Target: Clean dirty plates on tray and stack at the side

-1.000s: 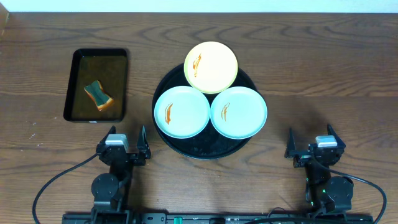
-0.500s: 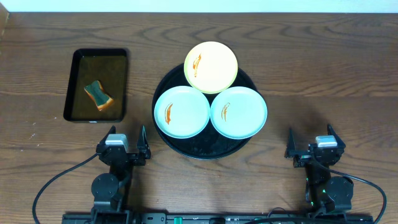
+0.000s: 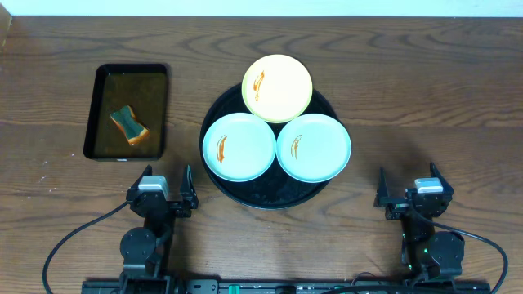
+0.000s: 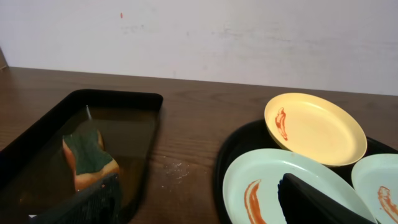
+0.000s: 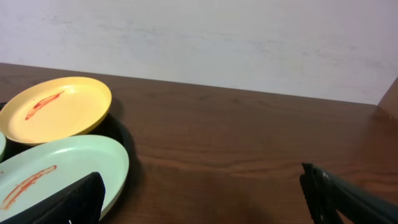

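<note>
Overhead cam: left hand sits at the near edge of the surface, fingers spread wide and holding nothing. Right hand is the same deal, released and empty, off to the right side.

Between the two, a bit further back, is the round black tray with all three plates on it. The left mint plate and right mint plate sit side by side at the front. The yellow plate is behind them, hanging over the tray's far rim. Each has an orange-brown smear.

Beyond the left hand there's a rectangular tray with a green and orange sponge lying in it.
</note>
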Motion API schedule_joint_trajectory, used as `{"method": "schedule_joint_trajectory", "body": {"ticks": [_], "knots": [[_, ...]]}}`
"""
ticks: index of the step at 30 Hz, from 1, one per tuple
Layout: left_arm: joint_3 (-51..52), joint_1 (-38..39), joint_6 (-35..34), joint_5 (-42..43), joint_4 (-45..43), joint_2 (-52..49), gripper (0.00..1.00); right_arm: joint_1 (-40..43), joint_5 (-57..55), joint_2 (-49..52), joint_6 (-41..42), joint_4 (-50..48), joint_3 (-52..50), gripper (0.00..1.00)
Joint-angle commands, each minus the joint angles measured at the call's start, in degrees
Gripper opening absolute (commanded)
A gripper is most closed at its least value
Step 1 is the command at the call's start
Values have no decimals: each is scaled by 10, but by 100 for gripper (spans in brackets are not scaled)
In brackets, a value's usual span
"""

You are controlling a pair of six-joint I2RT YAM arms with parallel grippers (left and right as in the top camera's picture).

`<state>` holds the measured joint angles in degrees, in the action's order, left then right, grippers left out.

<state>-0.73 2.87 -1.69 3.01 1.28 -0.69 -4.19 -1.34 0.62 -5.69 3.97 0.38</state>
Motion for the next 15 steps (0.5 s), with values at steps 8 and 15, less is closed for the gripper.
{"method": "schedule_joint_trajectory", "body": {"ticks": [8,15], "knots": [[5,3,-248,273,-3,5,81,3,1,-2,-4,2,-1,99],[5,3,-506,312,-9,5,81,3,1,-2,-4,2,-1,99]]}}
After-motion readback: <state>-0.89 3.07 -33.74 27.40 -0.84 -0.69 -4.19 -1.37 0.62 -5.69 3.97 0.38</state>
